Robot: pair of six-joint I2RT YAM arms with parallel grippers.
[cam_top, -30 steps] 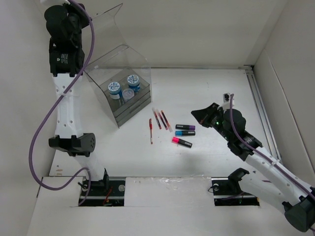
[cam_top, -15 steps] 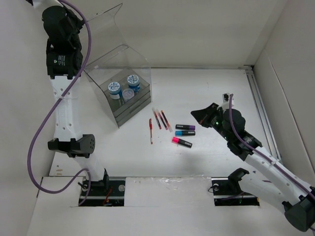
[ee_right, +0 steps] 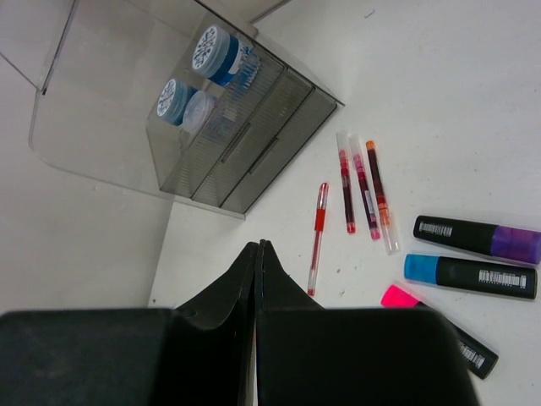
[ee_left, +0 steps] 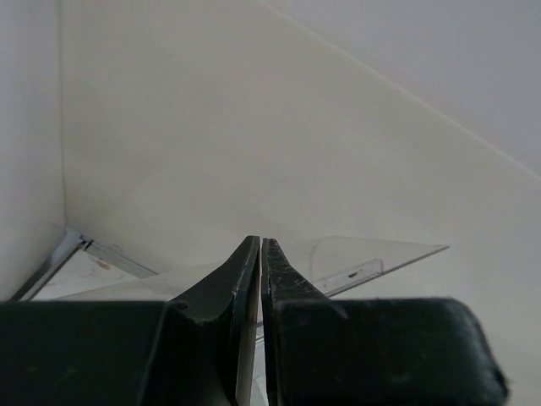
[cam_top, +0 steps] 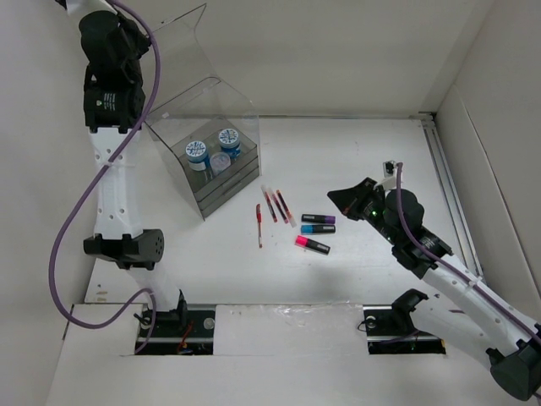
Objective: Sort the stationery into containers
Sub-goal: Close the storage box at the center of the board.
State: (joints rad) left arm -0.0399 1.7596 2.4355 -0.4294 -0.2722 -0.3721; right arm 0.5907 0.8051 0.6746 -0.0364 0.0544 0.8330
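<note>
The clear acrylic box (cam_top: pixel 203 127) stands at the far left with its curved lid (cam_top: pixel 179 46) raised. Three round tubs sit inside it: two with blue-white lids (cam_top: pixel 196 150) (cam_top: pixel 228 138) and a paler one (cam_top: pixel 219 161). They also show in the right wrist view (ee_right: pixel 205 47). Four red pens (cam_top: pixel 275 205) (ee_right: pixel 319 233) and the purple (cam_top: pixel 318 219), blue (cam_top: pixel 318 228) and pink (cam_top: pixel 312 244) markers lie on the table. My left gripper (cam_top: pixel 89 13) (ee_left: pixel 260 242) is shut and high beside the lid's left edge. My right gripper (cam_top: pixel 342 200) (ee_right: pixel 258 245) is shut and empty, above the table right of the markers.
The box has shallow drawers (cam_top: pixel 224 188) at its base. White walls close in the table at the back and on both sides. A small black-and-white fitting (cam_top: pixel 389 166) sits at the far right near a metal rail (cam_top: pixel 448 194).
My left wrist shifted slightly left, then back right, staying high by the lid. My right gripper stayed where it was. The pens, markers and tubs have not moved.
</note>
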